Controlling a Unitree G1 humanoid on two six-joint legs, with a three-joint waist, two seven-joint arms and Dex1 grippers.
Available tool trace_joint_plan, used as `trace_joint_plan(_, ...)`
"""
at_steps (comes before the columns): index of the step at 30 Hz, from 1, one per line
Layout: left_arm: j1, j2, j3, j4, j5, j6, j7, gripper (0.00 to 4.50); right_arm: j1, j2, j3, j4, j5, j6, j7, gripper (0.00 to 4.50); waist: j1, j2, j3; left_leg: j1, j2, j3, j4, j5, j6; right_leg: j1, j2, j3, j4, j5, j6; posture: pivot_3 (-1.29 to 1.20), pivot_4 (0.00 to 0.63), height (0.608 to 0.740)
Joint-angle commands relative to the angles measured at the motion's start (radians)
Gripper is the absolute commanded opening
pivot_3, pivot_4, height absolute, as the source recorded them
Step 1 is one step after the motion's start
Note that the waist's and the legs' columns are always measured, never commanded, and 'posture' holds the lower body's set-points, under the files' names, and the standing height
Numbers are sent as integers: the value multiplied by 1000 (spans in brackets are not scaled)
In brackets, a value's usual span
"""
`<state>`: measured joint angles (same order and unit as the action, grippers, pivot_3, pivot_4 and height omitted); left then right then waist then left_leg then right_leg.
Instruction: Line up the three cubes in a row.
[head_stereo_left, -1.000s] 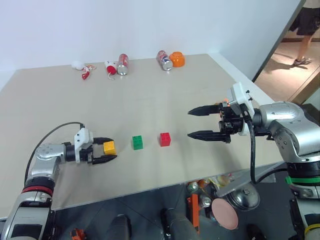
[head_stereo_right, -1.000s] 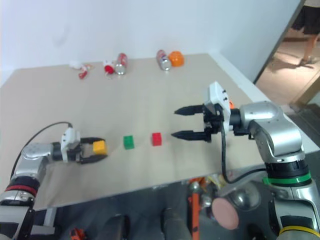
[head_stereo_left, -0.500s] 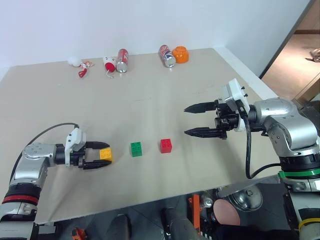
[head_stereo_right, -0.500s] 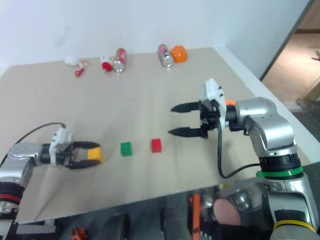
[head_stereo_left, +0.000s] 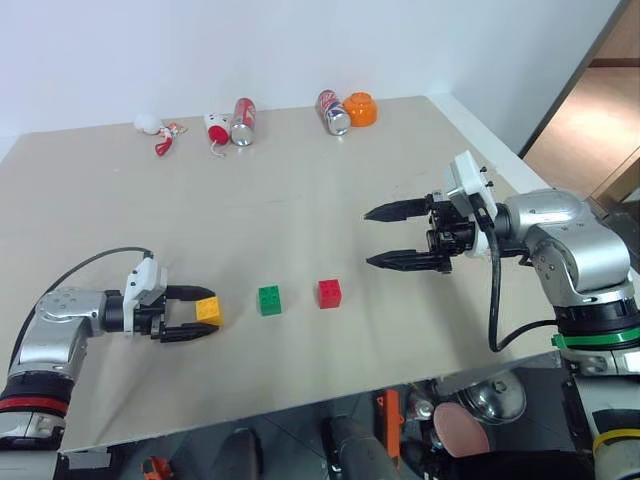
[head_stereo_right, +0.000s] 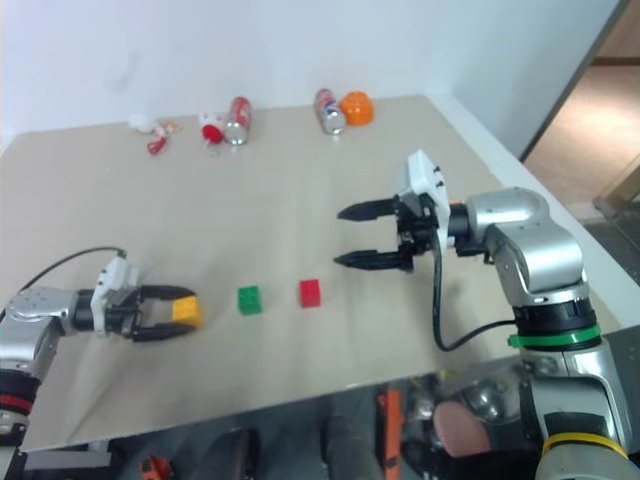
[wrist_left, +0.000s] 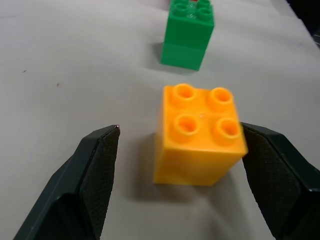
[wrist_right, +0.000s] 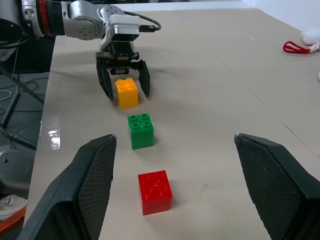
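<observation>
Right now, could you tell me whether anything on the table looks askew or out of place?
Nothing odd with the cubes: yellow cube, green cube and red cube sit upright in a fairly straight row. At the far edge, two cans lie on their sides among small toys.

Two cans (head_stereo_left: 243, 121), orange toy (head_stereo_left: 361, 108)

Three studded cubes — yellow-orange (head_stereo_left: 208, 309), green (head_stereo_left: 269, 299) and red (head_stereo_left: 330, 292) — stood on a pale beige table (head_stereo_left: 300, 200). Both grippers, left (head_stereo_left: 190, 314) and right (head_stereo_left: 385, 236), had black fingers on silver arms with white mounts. At the far edge lay red-and-silver cans (head_stereo_left: 244, 121) and an orange toy (head_stereo_left: 359, 108).
</observation>
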<state>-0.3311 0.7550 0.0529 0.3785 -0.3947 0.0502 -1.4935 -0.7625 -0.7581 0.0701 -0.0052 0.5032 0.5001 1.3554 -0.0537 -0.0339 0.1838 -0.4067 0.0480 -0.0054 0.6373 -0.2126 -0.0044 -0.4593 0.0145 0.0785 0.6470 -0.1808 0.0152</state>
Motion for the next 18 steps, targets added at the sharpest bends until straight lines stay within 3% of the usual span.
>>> trace_joint_plan(1,13,42,44,-53,-34,43,-7,3749,-34,1,-7,3,-5,-21,14,3923,0,0,0,0,0,0,0,0,0,0,0,0,0,0,0,0,150,740)
trace_joint_plan(18,169,241,129,-115,-48,96,-81,3749,-57,9,-7,18,-10,-24,41,3923,-2,0,0,0,1,0,0,0,0,-1,0,-1,1,-1,-1,0,150,740)
